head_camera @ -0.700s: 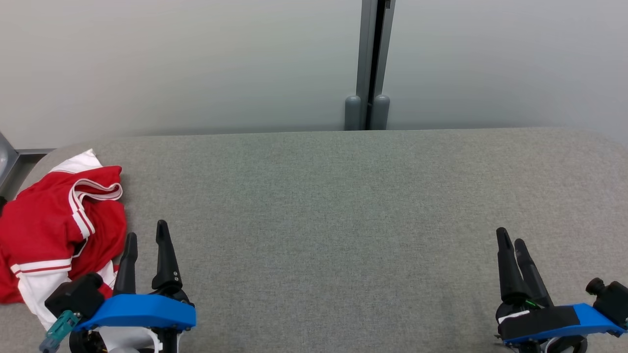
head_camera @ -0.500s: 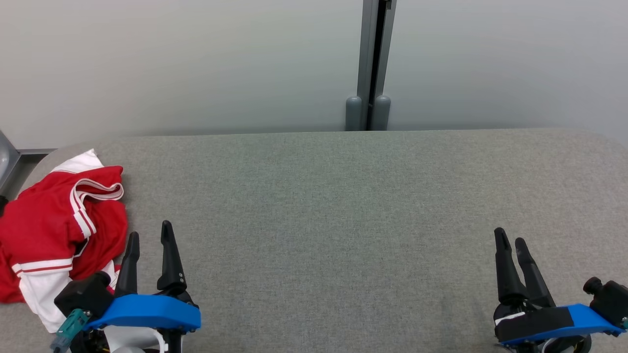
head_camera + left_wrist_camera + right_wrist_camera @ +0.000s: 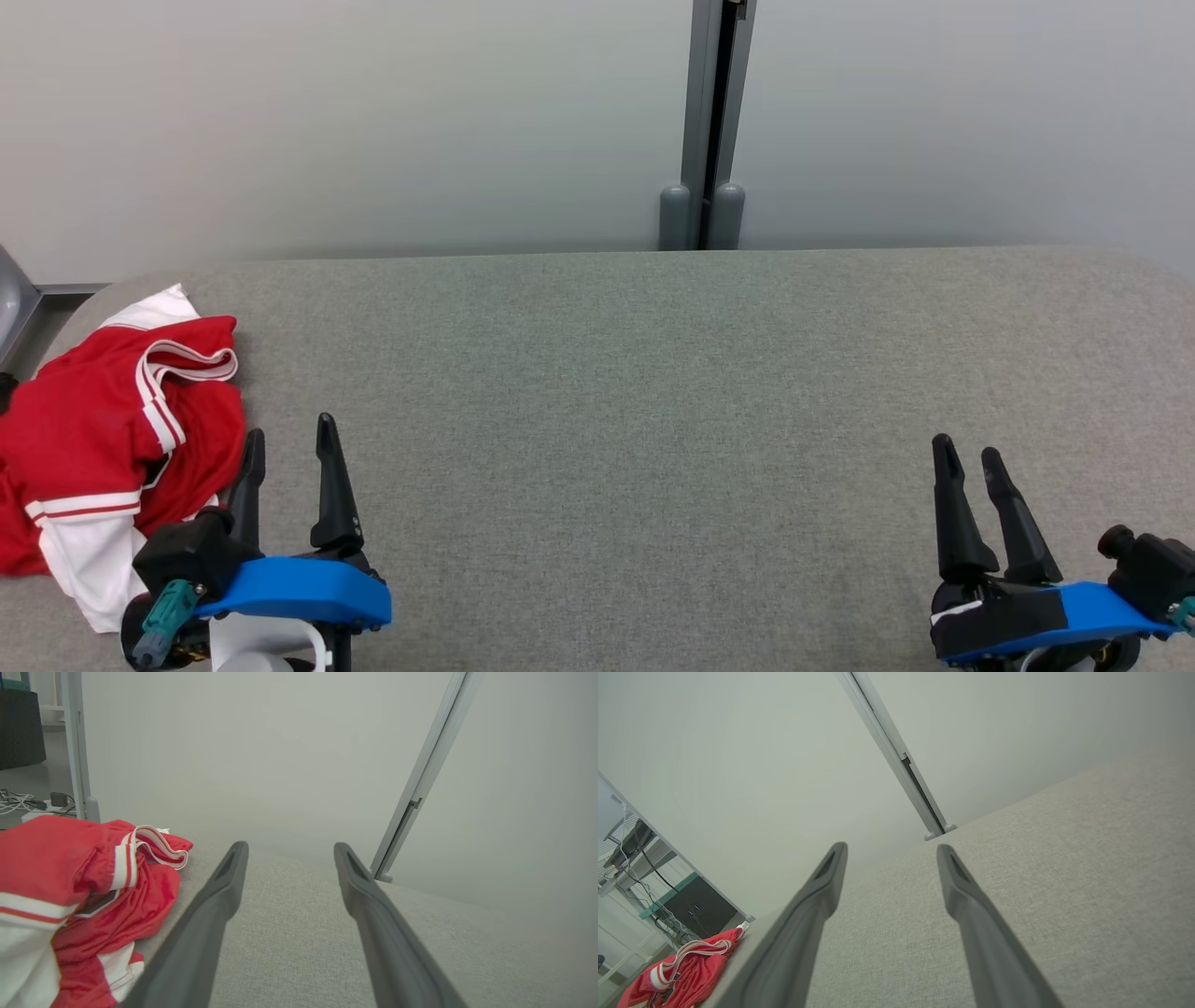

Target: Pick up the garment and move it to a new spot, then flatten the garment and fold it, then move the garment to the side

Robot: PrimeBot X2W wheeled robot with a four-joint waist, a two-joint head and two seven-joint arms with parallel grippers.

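Two claws are held well above the grey, cloth-covered table (image 3: 607, 373), each with its dark fingers spread and nothing between them. The left claw (image 3: 289, 427) points away from the robot. Bare table weave shows in the gap between its fingers in the left wrist view.

The garment (image 3: 84, 420) is red with white panels and red-and-white striped trim. It lies crumpled in a heap on the table, just to the outer left side of the left claw. Its nearest red fold lies right beside that claw's outer finger (image 3: 250, 485); I cannot tell whether cloth and finger touch. Part of the heap reaches further forward than the fingertips, and a white panel trails back alongside the claw's wrist.

The right claw (image 3: 965, 446) is well apart from the garment, with the left claw and a broad stretch of bare table between them. In the right wrist view the garment (image 3: 686, 966) appears far off to the left of that claw, at the table's end.

Ahead of both claws, past the table's far edge, rises a pale wall (image 3: 373, 121). A grey upright post (image 3: 702, 121) stands forward and to the right of the left claw, and forward and to the left of the right claw.
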